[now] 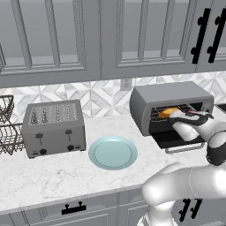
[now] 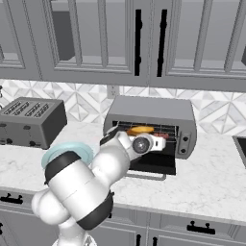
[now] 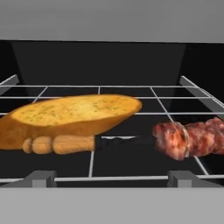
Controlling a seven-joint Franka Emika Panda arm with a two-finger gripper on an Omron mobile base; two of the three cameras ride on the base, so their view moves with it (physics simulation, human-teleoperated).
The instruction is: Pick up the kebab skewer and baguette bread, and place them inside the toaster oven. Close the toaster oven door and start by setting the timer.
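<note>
The toaster oven (image 1: 172, 99) (image 2: 153, 113) stands on the counter with its door (image 1: 174, 142) (image 2: 156, 166) folded down flat. On its wire rack (image 3: 175, 94) lies the golden baguette bread (image 3: 74, 116) (image 1: 167, 112) (image 2: 140, 129). Right in front of it lies the kebab skewer (image 3: 183, 139), its wooden handle under the loaf's edge and its brown-red meat chunks to the right. My gripper (image 3: 113, 178) is at the oven's mouth, just short of the food. It is open, its fingertips (image 3: 41, 177) wide apart with nothing between them.
A pale blue plate (image 1: 112, 152) (image 2: 72, 149) sits bare left of the oven. A grey four-slot toaster (image 1: 54, 128) (image 2: 31, 122) stands further left, with a wire dish rack (image 1: 6, 128) beyond it. Wall cabinets hang above the counter.
</note>
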